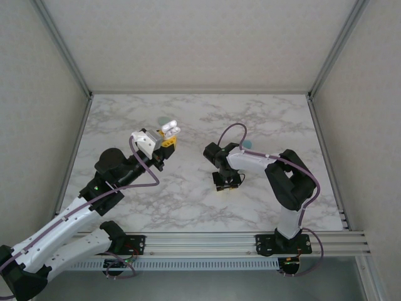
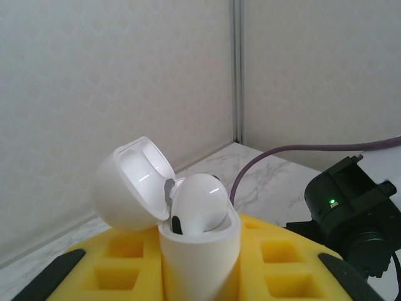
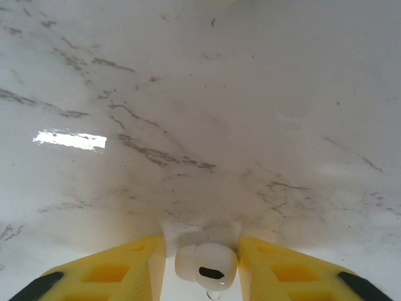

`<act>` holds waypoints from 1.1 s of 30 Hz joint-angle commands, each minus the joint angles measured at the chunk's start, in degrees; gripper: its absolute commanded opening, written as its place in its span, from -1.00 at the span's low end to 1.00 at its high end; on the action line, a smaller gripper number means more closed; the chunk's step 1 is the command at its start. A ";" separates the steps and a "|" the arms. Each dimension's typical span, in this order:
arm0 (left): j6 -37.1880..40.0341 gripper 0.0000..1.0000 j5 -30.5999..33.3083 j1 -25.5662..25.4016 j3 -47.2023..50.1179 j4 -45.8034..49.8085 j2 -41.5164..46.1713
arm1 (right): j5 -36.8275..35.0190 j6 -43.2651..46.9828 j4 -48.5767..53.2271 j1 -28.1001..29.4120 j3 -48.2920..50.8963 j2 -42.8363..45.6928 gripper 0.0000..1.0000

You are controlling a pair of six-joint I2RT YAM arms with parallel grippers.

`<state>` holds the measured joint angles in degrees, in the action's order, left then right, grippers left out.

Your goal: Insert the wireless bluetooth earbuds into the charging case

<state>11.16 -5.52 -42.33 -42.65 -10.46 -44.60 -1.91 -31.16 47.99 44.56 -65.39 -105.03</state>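
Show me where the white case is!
From above, the open white case is pinched in the left tool, above the marble table's left half, one white earbud inside.

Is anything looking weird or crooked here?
A bit. In the open white case held up by the left gripper, one white earbud bulges above the rim, seemingly not pushed fully down. Nothing looks spilled or broken.

The worktop (image 1: 188,200) is white marble with thin grey veins. The left gripper (image 1: 168,139) has bright yellow fingers (image 2: 119,263) with black outer ends, and the right gripper (image 3: 202,251) has the same colours. The charging case (image 2: 200,257) is glossy white. The earbud (image 2: 199,210) in it is white with a dark spot. The second earbud (image 3: 207,266) is white with a black oval mark. The left arm (image 1: 69,229) and right arm (image 1: 250,158) are black and white, with a purple cable (image 1: 233,128) on the right one. The walls (image 1: 188,44) are off-white.
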 commanded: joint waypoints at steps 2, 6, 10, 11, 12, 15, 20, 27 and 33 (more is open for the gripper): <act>-0.72 -0.86 -0.85 -0.39 -1.16 -2.35 0.39 | -1.89 -0.86 -0.60 -0.08 2.28 -1.20 -0.30; -0.82 -0.86 -0.90 -0.39 -1.38 -2.29 0.13 | -1.61 -0.25 -0.62 -0.08 2.37 -0.88 -0.40; -0.96 -0.86 -1.07 -0.42 -1.47 -2.29 -0.18 | -1.78 -0.25 -0.61 -0.08 2.28 1.13 -0.44; -0.88 -0.86 -1.04 -0.40 -1.48 -2.29 -0.26 | -2.02 -0.31 -0.70 -0.08 2.20 2.19 -0.45; -0.97 -0.86 -1.03 -0.39 -1.47 -2.33 -0.31 | -2.32 -0.31 -0.70 -0.10 2.13 3.09 -0.45; -1.09 -0.85 -0.99 -0.40 -1.40 -2.29 -0.31 | -3.35 -0.05 -0.28 -0.08 1.50 6.67 -0.46; -1.85 -0.85 -1.03 -0.41 -1.02 -3.40 -1.32 | -5.34 0.40 0.02 0.01 -0.35 14.68 -0.48; -4.18 -0.85 -2.43 -0.42 -0.39 -7.50 -4.48 | -8.77 3.46 -2.47 0.53 -7.20 27.57 -0.47; -6.51 -0.86 -5.90 -0.48 -0.72 -10.69 -7.97 | -12.07 7.87 -4.90 2.98 -17.39 31.35 -0.47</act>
<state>6.94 -8.36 -42.33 -42.63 -16.84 -51.90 -10.87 -26.30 44.75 46.15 -79.05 -74.81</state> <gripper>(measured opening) 0.220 0.263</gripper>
